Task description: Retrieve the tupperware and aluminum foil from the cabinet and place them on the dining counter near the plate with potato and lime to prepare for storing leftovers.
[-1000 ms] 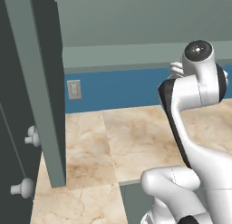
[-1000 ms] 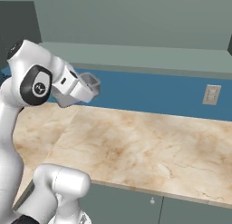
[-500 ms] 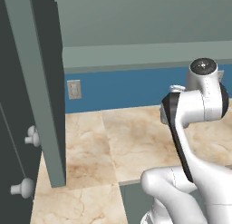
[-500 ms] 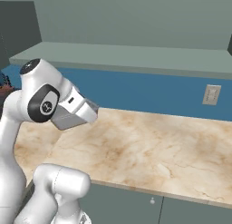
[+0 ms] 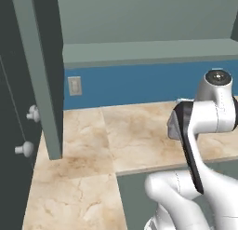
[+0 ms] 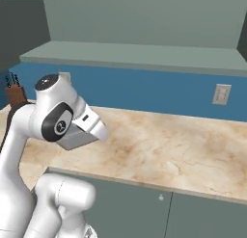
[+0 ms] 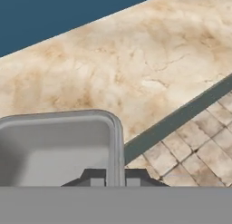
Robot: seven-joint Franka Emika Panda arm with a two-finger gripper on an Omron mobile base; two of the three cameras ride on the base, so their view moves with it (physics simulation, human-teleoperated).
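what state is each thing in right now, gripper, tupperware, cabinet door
gripper: shut on the tupperware's rim
tupperware: held off the counter, rim between the fingertips
cabinet door: swung open, edge toward the camera
wall counter: bare marble under the hand

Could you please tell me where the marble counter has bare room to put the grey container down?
The wall counter lies bare from the blue backsplash to its front edge, below the outlet. It is tighter at the far left by the knife block and beside the tall cabinet panel. The gripper is shut on the tupperware.
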